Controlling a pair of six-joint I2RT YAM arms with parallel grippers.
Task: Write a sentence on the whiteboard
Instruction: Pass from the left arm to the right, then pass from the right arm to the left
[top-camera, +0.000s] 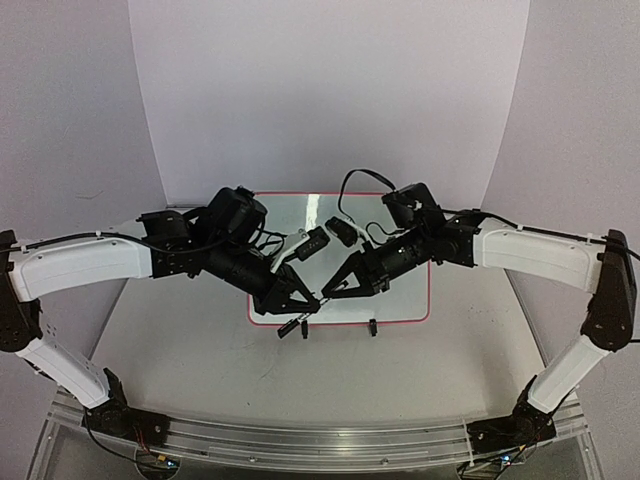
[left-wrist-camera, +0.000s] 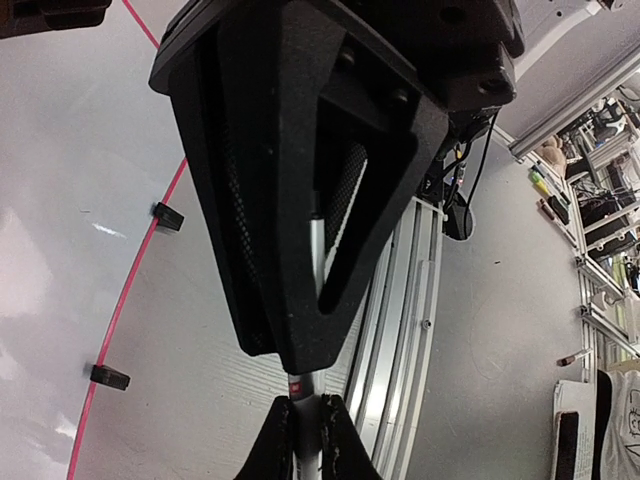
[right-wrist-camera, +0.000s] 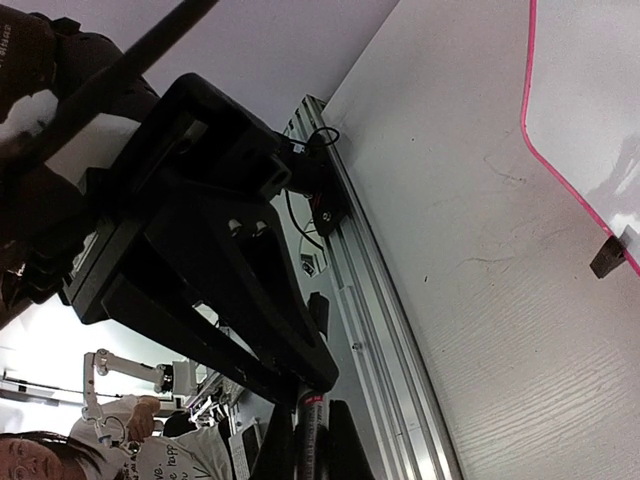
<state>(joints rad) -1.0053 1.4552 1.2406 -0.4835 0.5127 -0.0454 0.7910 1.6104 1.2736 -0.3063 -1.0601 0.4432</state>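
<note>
The whiteboard (top-camera: 405, 295) lies flat on the desk (top-camera: 180, 350), directly beneath both claws. The left claw (top-camera: 308, 302) and the right claw (top-camera: 331, 293) meet tip to tip above the board's near edge, with a black clip foot (top-camera: 373, 326) just to the near right of them. Each claw is clamped tight on the same slim pen (left-wrist-camera: 297, 385), which runs between them, one end in each, so their tips almost touch. In the left wrist view the board's pink frame (left-wrist-camera: 122, 298) curves past on the claw's left. In the right wrist view a corner of the board sits up and to the right of the claw, well apart from it.
</note>
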